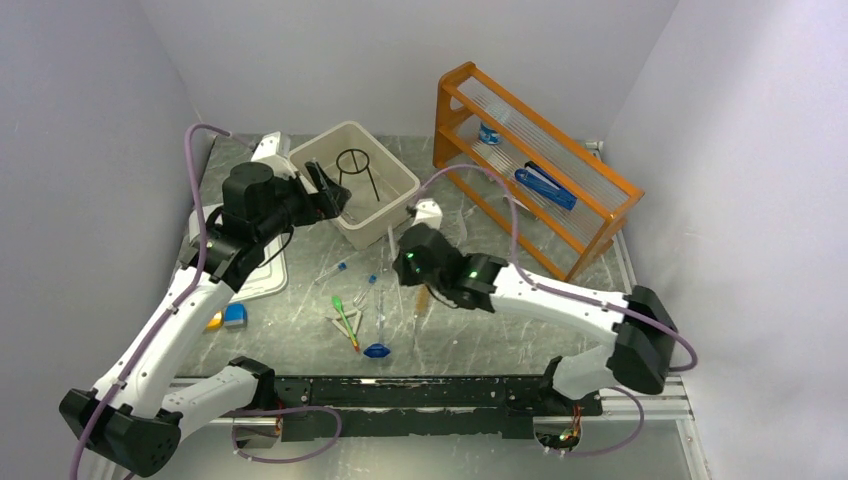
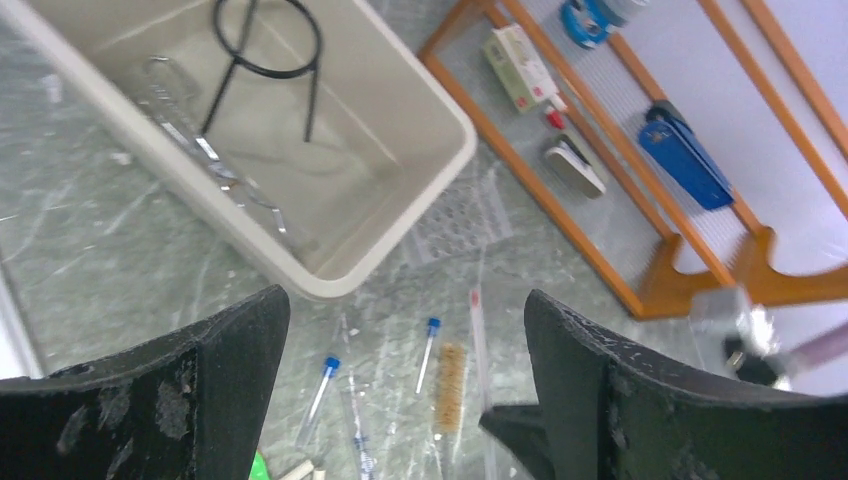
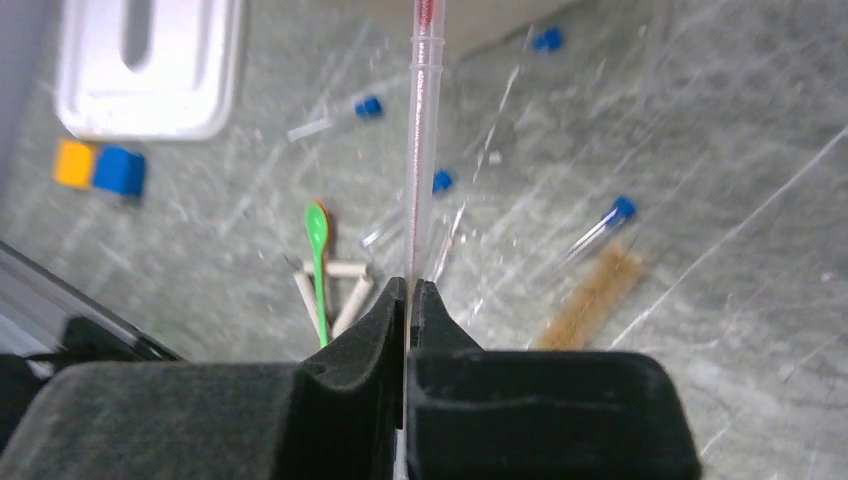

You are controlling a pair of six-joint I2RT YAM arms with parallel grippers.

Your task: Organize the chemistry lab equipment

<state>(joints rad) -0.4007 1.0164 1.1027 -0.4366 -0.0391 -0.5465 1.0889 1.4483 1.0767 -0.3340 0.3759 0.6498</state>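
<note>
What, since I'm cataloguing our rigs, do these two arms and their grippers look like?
The left arm and right arm have white links with black joint housings; a lilac cable loops along each. Green lights glow on the right wrist. The left gripper and right gripper have thick matte black fingers.

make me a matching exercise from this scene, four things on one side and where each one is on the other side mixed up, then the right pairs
Things
1. black wire ring stand
2. thin clear rod
3. brush
4. blue case

Places
A. lying on the table
B. on the orange shelf rack
C. inside the beige bin
D. pinched in the right gripper

Pairs: 1-C; 2-D; 3-A; 4-B
</note>
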